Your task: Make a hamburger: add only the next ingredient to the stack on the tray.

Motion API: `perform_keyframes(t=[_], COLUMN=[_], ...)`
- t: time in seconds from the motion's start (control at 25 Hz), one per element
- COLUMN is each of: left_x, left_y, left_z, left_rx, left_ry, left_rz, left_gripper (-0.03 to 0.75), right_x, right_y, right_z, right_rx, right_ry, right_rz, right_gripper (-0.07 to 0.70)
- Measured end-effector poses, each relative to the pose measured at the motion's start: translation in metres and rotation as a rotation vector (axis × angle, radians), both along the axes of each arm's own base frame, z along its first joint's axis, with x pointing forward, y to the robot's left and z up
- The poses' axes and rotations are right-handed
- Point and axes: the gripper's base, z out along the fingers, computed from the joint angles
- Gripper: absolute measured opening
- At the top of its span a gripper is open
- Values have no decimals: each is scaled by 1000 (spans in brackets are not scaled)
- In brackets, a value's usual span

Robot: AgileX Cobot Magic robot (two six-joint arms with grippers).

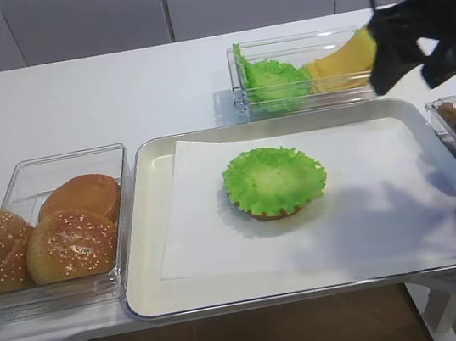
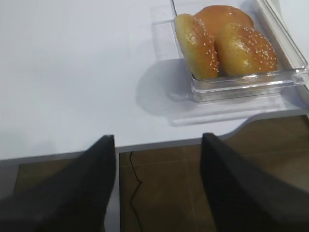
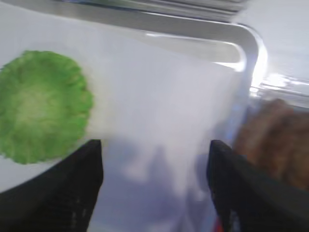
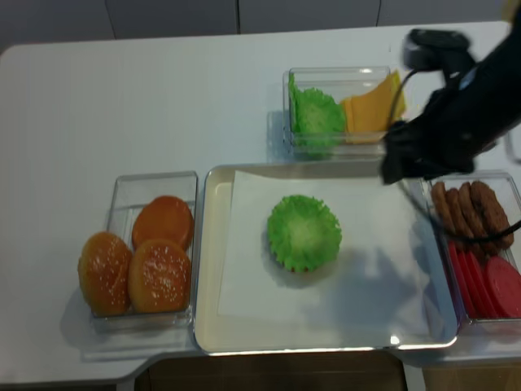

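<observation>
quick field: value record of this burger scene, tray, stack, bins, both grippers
tray: silver tray, white paper liner
stack: lettuce leaf lying on the bun half, only the bun's edge showing
left bin: three sesame buns
back bin: spare lettuce, cheese slices
right bin: brown patties, red slices
right gripper: open, empty, above the tray's right part
left gripper: open, empty, over the table edge, away from the tray

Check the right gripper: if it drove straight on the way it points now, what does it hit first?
Likely the white paper sheet lining the tray. The right gripper is open and empty, with only bare paper between its fingers; the lettuce leaf lies off to the left. Height above the paper is unclear.
</observation>
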Motion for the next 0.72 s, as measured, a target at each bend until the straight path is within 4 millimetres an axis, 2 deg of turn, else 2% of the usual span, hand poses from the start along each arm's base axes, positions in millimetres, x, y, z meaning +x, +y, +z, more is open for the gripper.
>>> perform_keyframes(t=[0.12, 0.24, 0.52, 0.72], left_x=[0, 0, 0, 0], left_y=[0, 0, 0, 0], left_z=[0, 0, 0, 0], left_rx=[0, 0, 0, 0], left_ry=[0, 0, 0, 0], left_rz=[0, 0, 0, 0], left_gripper=[415, 415, 415, 415], right_x=[-6, -13, -43, -83], right_y=[-29, -44, -49, -49], right_z=[8, 18, 30, 38], right_rx=[-49, -67, -107, -113], right_ry=[4, -16, -23, -67], right_rz=[-66, -114, -111, -114], right_gripper=[505, 504, 502, 502])
